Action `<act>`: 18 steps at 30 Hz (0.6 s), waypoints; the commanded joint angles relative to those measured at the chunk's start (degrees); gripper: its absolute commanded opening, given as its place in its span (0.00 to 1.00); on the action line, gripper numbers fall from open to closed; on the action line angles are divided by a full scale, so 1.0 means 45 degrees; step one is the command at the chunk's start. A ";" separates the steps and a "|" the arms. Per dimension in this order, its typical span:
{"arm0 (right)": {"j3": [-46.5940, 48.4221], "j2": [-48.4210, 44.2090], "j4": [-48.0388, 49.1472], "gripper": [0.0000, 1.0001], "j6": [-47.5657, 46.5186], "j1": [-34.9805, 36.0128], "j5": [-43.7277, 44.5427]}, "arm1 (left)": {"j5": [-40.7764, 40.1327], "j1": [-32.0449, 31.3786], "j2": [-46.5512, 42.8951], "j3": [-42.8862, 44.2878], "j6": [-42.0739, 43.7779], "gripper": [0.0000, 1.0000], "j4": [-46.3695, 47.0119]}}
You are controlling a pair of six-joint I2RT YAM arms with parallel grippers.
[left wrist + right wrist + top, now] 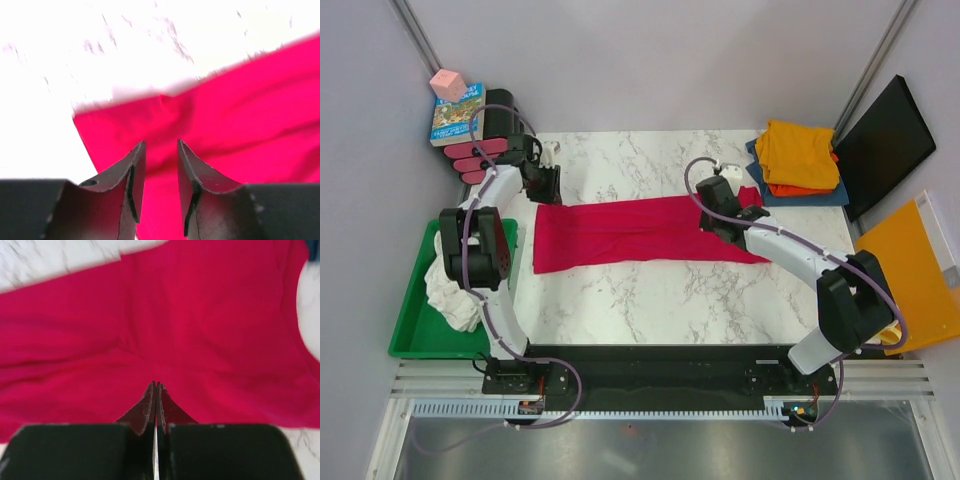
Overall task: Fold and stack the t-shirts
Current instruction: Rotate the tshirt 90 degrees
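While a white t-shirt (pixel 447 293) lies in the green tray (pixel 406 345), left gripper (pixel 160 144) gapes (right gripper (pixel 155 384) pinched together).

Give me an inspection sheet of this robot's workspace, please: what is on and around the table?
Surface: white marbled tabletop, looks clean.
Job's things: crimson-red t-shirt spread flat mid-table; folded yellow-orange, orange and blue shirt stack far right; white cloth in green plastic tray.
Clutter: blue-covered book with pink cube; pink-and-black cases; black panel; flat orange board.
Grippers: left gripper open over the shirt's corner; right gripper shut at the cloth.
Cables: purple cables along both arms.
Surroundings: grey walls; metal rail at near edge.
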 commanded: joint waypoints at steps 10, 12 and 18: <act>-0.1382 -0.0243 -0.2507 0.00 0.2889 0.1011 -0.0457 | -0.1415 0.0018 0.5258 0.5880 -0.0363 0.43 -0.2705; -0.1499 -0.0107 -0.2585 0.00 0.3124 0.1010 -0.0457 | -0.1570 -0.0001 0.5436 0.5979 -0.0266 0.43 -0.2939; -0.0838 0.1200 -0.3131 0.00 0.3282 0.0816 0.0050 | -0.1981 -0.0060 0.5438 0.5415 0.0690 0.42 -0.4033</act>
